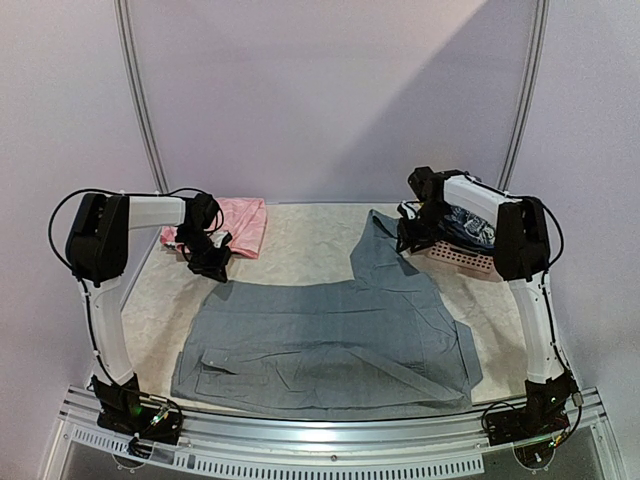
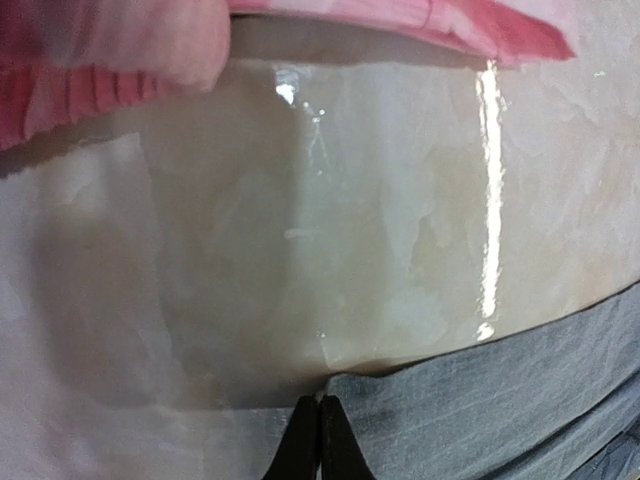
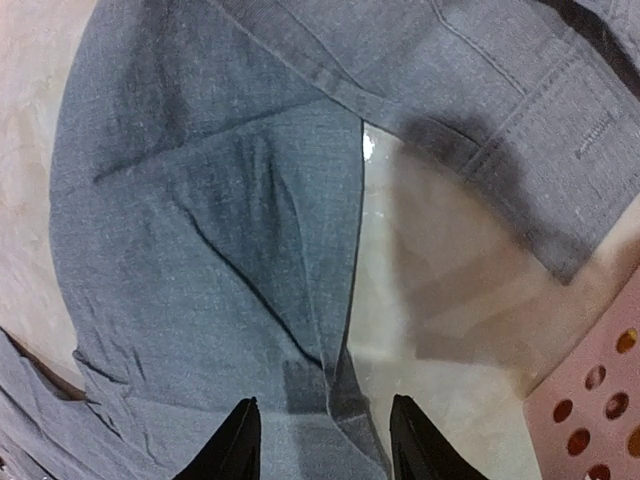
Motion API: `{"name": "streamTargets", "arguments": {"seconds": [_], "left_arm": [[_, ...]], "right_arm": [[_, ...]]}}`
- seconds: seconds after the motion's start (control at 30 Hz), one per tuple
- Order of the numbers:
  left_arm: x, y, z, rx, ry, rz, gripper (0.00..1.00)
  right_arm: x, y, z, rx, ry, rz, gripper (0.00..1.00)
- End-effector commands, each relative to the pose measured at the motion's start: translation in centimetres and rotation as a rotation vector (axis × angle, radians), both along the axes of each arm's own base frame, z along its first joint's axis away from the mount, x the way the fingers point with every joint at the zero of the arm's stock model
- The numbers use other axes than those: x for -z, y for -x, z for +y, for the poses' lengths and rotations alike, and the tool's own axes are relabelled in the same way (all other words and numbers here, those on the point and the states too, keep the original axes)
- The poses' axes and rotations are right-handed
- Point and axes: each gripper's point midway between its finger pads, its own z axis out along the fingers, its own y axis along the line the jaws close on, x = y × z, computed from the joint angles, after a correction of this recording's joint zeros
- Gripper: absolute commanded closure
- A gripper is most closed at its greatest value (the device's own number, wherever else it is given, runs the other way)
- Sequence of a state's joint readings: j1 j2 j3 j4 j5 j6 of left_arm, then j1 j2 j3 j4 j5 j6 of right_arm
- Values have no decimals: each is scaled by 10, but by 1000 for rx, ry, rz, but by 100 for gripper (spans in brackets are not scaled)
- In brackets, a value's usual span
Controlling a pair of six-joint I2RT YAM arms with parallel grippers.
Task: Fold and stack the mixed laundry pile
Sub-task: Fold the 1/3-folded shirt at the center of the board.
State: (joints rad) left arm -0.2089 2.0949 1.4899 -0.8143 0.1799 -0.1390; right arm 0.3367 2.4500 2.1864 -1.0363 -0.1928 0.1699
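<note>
A grey button shirt (image 1: 330, 340) lies spread across the table, one sleeve reaching back toward the right. My left gripper (image 1: 212, 262) is low at the shirt's back left corner. In the left wrist view its jaws (image 2: 320, 402) are pressed together on the tip of that grey corner (image 2: 480, 410), which sits slightly raised off the table. My right gripper (image 1: 412, 240) hovers over the sleeve at the back right. Its fingers (image 3: 322, 402) stand apart, straddling the sleeve's edge (image 3: 200, 250) without pinching it. More dark garments (image 1: 472, 224) lie in the basket.
A pink cloth (image 1: 240, 222) (image 2: 100, 60) lies folded at the back left, just beyond the left gripper. The pink perforated basket (image 1: 465, 260) (image 3: 600, 400) stands at the back right, close beside the right gripper. Walls close in the table at the back and sides.
</note>
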Motion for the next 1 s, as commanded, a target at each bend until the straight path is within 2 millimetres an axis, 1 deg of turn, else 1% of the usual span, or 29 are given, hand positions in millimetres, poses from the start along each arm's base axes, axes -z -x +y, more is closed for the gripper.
{"name": "streamTargets", "arguments": {"seconds": [0.0,0.17,0.27,0.33,0.4,0.5,0.53,0.63,0.7,0.77,0.83,0.87,0.9,0.97], "left_arm": [[-5,1,-5,11,8,4,100],[-4,2,-4,10,3,10,100],[-5,2,-3,8,1,10,100],[-5,3,-3,9,0,11,100],[-5,3,-2,6,0,11,100],[-5,4,-3,6,1,10,100],[-6,4,-3,4,0,11,100],[-7,4,-3,6,2,9,100],[-8,4,-3,4,3,8,100],[-9,3,-4,1,7,3,100],[-10,3,-4,0,11,1,100],[-10,3,-4,-2,12,0,100],[-10,3,-4,-4,13,1,100],[-10,4,-5,-4,18,0,100]], "right_arm": [[14,-12,4,-19,33,-33,58],[25,-16,9,-49,71,-45,64],[34,-17,8,-54,96,-43,70],[38,-16,6,-53,114,-40,73],[42,-15,5,-56,122,-34,73],[50,-12,10,-82,145,-30,74],[51,-11,12,-91,151,-31,73],[50,-7,18,-118,168,-36,66],[40,-7,21,-122,169,-54,63],[27,-12,22,-108,165,-89,62],[3,-20,23,-90,155,-145,61],[-4,-23,24,-86,148,-163,60],[-12,-27,20,-73,169,-190,60],[-17,-28,20,-74,170,-200,59]]}}
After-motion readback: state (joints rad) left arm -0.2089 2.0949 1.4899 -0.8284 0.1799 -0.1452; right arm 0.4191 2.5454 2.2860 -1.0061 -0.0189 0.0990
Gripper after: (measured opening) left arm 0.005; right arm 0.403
